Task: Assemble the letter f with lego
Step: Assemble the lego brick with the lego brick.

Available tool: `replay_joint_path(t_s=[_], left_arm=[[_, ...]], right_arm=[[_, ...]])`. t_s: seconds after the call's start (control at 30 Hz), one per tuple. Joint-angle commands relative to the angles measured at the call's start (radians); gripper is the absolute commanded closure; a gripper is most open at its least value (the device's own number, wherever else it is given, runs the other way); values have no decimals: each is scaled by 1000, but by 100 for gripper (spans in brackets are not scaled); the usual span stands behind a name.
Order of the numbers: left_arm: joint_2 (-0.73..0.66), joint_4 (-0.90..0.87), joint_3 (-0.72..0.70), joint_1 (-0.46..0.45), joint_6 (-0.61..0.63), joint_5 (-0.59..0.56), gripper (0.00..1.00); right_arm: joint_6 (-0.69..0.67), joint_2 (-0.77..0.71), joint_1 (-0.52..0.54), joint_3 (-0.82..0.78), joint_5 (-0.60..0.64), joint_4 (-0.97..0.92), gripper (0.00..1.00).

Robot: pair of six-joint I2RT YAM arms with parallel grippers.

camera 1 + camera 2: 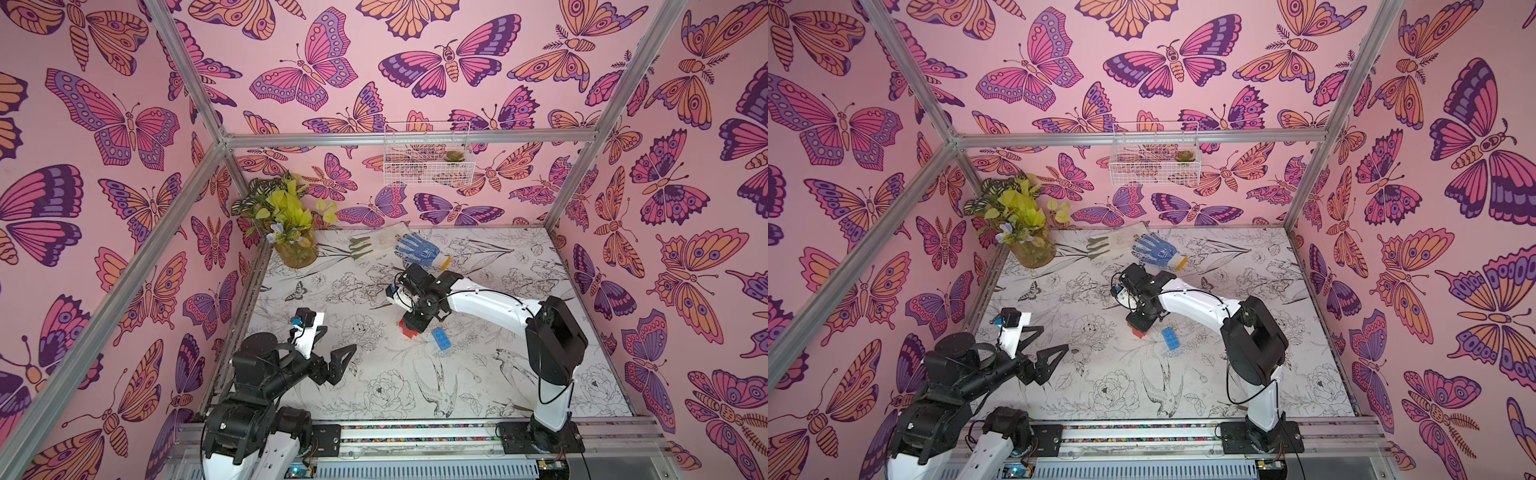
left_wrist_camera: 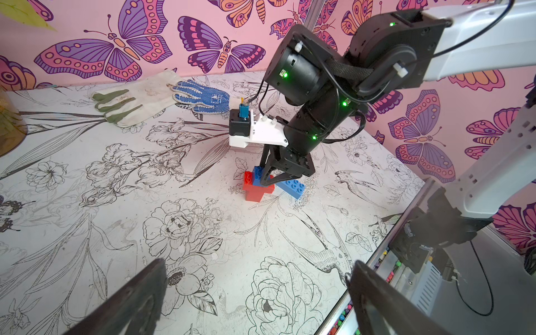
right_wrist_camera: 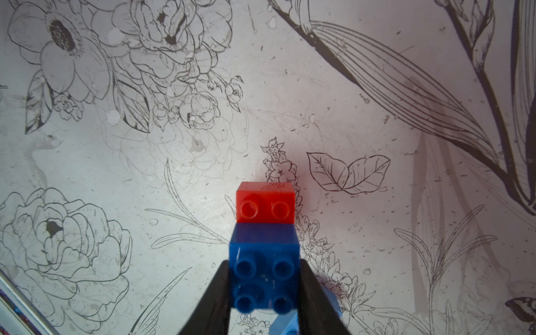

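Note:
Two red bricks (image 2: 256, 193) stand joined on the table mat near its middle, seen in both top views (image 1: 409, 331) (image 1: 1139, 331). A short blue brick (image 3: 264, 261) sits on top of them, leaving two red studs (image 3: 265, 208) bare beside it. My right gripper (image 3: 264, 287) points down from above and is shut on this short blue brick (image 2: 256, 173). A long blue brick (image 1: 442, 340) (image 2: 293, 187) lies flat on the mat just right of the stack. My left gripper (image 2: 258, 278) hovers open and empty at the near left (image 1: 332, 345).
A white glove (image 1: 374, 245) and a blue dotted glove (image 1: 417, 248) lie at the back of the mat. A glass vase with plants (image 1: 293, 245) fills the back left corner. A wire basket (image 1: 428, 160) hangs on the back wall. The rail (image 1: 415, 432) runs along the front edge.

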Motion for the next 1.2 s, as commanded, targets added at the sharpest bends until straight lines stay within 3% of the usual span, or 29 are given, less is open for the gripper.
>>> replay_joint_path(t_s=[0.0, 0.63, 1.17], left_arm=[[-4, 15, -16, -8, -3, 0, 1], [-8, 15, -15, -8, -3, 3, 1], [-8, 15, -16, -8, -3, 0, 1]], right_arm=[[-6, 85, 16, -37, -13, -101, 82], [-15, 171, 24, -11, 0, -108, 82], [-12, 85, 24, -25, -14, -108, 81]])
